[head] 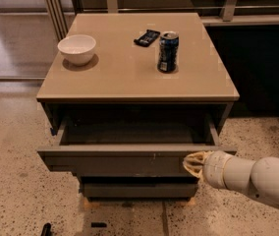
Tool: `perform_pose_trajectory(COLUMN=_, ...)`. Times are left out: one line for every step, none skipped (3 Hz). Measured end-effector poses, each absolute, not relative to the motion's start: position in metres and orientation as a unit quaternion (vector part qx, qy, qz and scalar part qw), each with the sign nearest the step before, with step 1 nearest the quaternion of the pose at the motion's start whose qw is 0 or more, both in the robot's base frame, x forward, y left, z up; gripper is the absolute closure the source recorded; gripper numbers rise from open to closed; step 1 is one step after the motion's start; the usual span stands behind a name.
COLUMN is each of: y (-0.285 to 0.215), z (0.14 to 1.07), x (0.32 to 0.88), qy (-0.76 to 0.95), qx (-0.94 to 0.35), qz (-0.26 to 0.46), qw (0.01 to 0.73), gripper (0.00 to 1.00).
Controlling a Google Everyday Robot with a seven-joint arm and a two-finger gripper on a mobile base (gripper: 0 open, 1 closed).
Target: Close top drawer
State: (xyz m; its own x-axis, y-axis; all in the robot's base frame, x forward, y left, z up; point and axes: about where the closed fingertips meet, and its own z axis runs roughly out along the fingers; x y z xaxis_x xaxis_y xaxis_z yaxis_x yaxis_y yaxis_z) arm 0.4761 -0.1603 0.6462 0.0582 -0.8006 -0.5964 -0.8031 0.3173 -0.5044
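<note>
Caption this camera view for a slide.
Gripper at the right end of the open top drawer front panel.

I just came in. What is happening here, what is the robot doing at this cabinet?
The robot is working on closing the top drawer of a low cabinet. Its gripper is at the right end of the drawer's front panel, seemingly pressed against it. The drawer is pulled well out, looks empty, and is not yet closed. On the cabinet top stand a white bowl, a blue drink can and a small dark packet, all untouched.
</note>
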Motion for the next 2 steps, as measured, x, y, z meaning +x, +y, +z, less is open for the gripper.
perform_pose_trajectory(y=-0.157, z=0.649, x=0.500, qy=0.682, qx=-0.583, qz=-0.001, qw=0.441, gripper=1.00)
perform_pose_trajectory(y=-0.155, z=0.653, x=0.527, qy=0.681, qx=-0.585, qz=-0.006, qw=0.440, gripper=1.00)
